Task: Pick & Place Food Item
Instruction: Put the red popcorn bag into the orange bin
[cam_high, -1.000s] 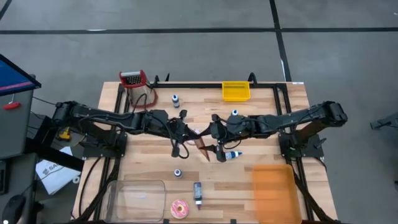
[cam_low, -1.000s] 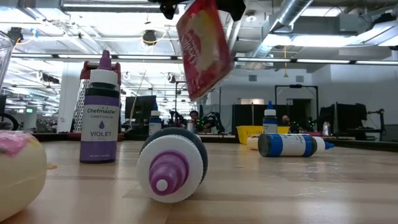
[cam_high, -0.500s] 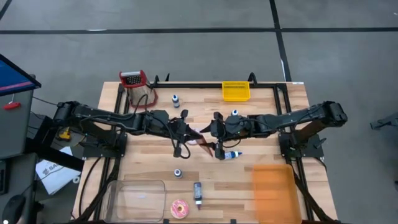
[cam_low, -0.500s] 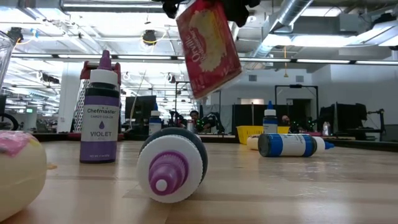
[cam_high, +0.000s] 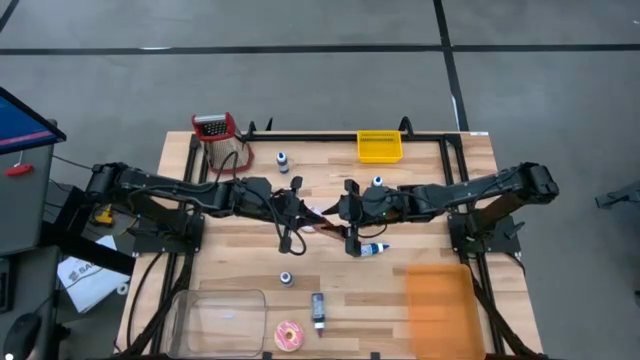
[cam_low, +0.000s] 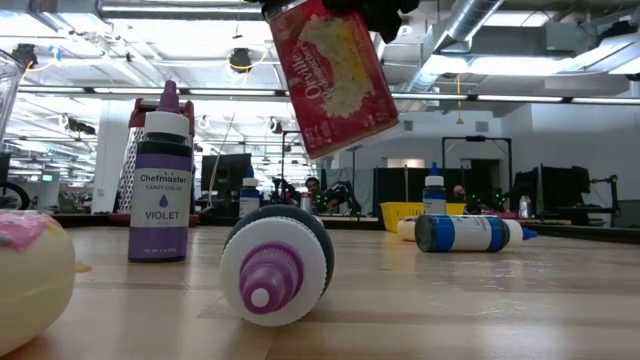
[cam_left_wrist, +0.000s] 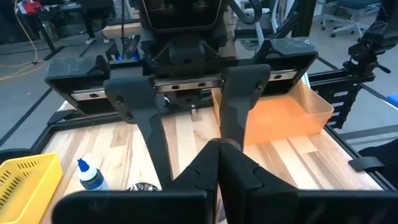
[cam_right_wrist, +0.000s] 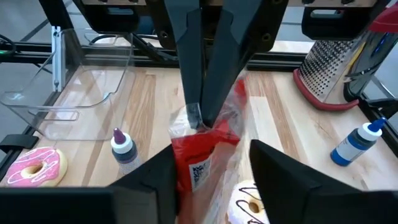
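Over the middle of the table: both arms meet, reaching in from either side.
Table (cam_high: 440, 190): pale wooden slats on a black frame, grey floor all round it.
Orange bin (cam_high: 441, 312): at the near right corner; it also shows beyond the grippers in the left wrist view (cam_left_wrist: 292, 115).
Clear tray (cam_high: 219, 318): at the near left corner, with a pink-iced doughnut (cam_high: 289, 336) just beside it.
Yellow basket (cam_high: 380, 147): at the far edge, right of centre.
Grater (cam_high: 213, 129): red-handled, standing at the far left corner.
Red packet (cam_low: 335, 75): the food item, a red pouch with pale printing, hanging tilted in the air above the table's middle, clear of the wood.
Left gripper (cam_right_wrist: 208, 81): fingers pressed tight together on the packet's top edge, pinching the crinkled red foil, as the right wrist view shows.
Right gripper (cam_left_wrist: 189, 134): facing the left one, its two fingers apart on either side of the packet's edge; whether they touch it I cannot tell.
Blue-capped bottle (cam_low: 470, 233): lying on its side, to the right, just under the right arm.
Violet bottle (cam_low: 160, 185): upright, labelled VIOLET, left of centre in the low view.
Purple-tipped bottle (cam_low: 277, 264): lying down with its nozzle toward the low camera.
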